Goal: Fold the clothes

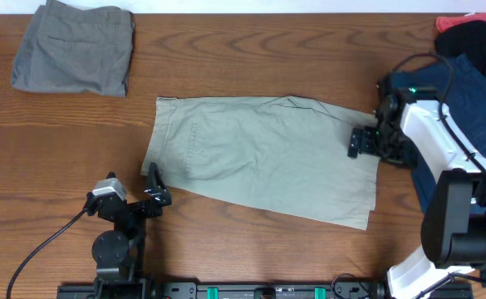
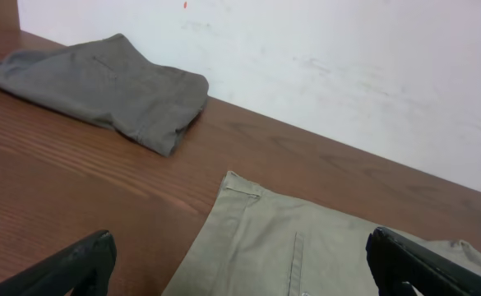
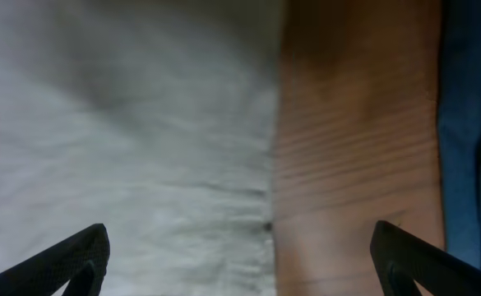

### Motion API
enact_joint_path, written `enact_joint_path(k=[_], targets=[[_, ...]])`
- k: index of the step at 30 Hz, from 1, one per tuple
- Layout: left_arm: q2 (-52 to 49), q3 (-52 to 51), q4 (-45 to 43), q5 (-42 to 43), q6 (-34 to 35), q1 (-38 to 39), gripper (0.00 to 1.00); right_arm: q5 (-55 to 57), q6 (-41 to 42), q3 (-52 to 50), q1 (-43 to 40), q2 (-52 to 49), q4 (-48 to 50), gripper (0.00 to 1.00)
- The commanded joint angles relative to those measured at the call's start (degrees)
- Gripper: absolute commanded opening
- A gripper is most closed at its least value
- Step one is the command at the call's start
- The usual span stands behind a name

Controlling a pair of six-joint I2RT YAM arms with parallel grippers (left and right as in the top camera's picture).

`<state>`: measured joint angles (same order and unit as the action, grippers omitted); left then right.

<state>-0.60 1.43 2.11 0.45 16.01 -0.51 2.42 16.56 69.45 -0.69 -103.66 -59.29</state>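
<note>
A light khaki pair of shorts lies flat across the middle of the wooden table, waistband to the left. It also shows in the left wrist view and, blurred and close, in the right wrist view. My left gripper is open and empty at the shorts' lower left corner. My right gripper is open and empty over the shorts' right edge, straddling the hem and bare wood.
A folded grey pair lies at the back left, also in the left wrist view. A heap of navy, black and red clothes sits at the right edge. A white wall stands behind the table.
</note>
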Motion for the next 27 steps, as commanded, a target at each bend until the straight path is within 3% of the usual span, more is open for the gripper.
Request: enact_joint_path(k=[1,16,20,26,27], targets=[[0.37,-1.20,1.95,-1.14,-0.96,0.22,0.98,-3.76,-0.02,-3.67,-1.64,0.15,2.23,0.98],[0.37,-1.20,1.95,-1.14,-0.96,0.22,0.98,-7.21,-0.70,-12.68,-1.57,0.15,10.38,0.75],[0.37,-1.20,1.95,-1.14,-0.98,0.22,0.98,-7.19,-0.74,-12.68,-1.55,0.15,11.65,0.38],[0.37,-1.20,1.95,-1.14,-0.98,0.22,0.98,-7.17,-0.74,-12.35,-1.55,0.15,15.52,0.03],[0.37,-1.20,1.92,-1.14,-0.98,0.22,0.98,-7.17,-0.74,-12.24,-1.55,0.15,16.33,0.01]])
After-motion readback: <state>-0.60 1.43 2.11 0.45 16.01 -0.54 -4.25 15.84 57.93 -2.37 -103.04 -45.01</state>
